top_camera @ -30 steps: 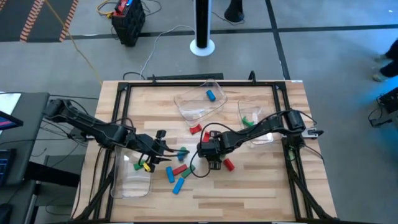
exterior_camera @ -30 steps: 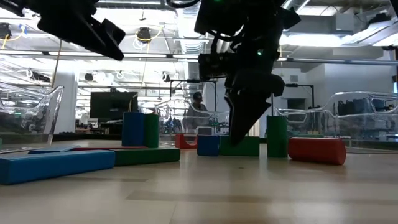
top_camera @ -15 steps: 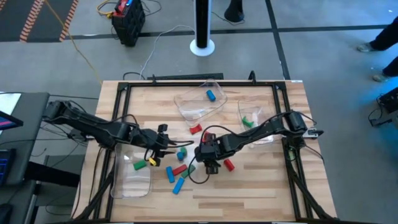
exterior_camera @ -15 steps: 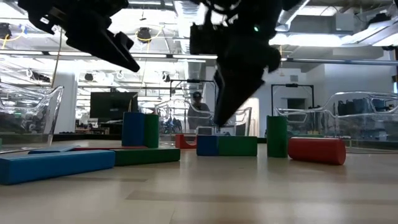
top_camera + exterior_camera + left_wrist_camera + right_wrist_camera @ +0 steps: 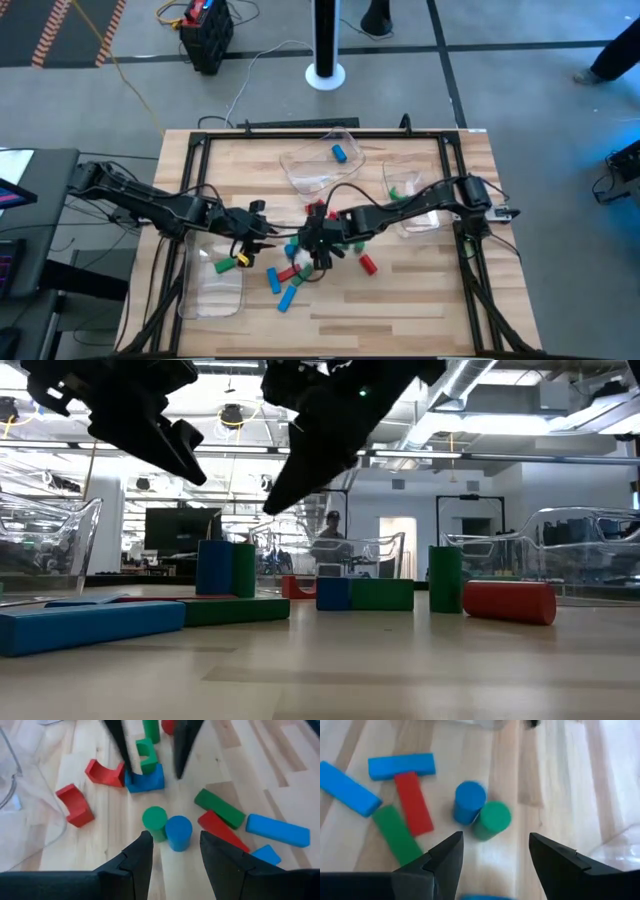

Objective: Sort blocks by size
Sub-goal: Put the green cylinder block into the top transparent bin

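— What has just changed?

— The right gripper [image 5: 312, 250] has swung away from the red cylinder [image 5: 368, 264] toward the middle of the bench [image 5: 400, 300], and its jaws have spread wide. It now hangs over the upright blue cylinder [image 5: 469, 802] and the green cylinder [image 5: 492, 820], which stand touching. It holds nothing.

— And the left?

— The left gripper [image 5: 262, 232] has crept in from the other side and hovers just beside the same pair, jaws partly apart and empty. My guess is both arms are lining up on one spot, so only one can pick cleanly.

— Where are the blocks?

— Most lie loose mid-bench: a long blue bar [image 5: 401, 765], a red bar [image 5: 413, 802] and a green bar [image 5: 396, 836]. A blue block [image 5: 339, 153] sits in the far tray [image 5: 300, 175], and a green one [image 5: 224, 266] in the near-left tray [image 5: 205, 300].

— Anything hard to make out?

— From above, the arms cover the pair, and the right tray [image 5: 430, 222] is partly hidden. The low view shows both grippers only as dark shapes.
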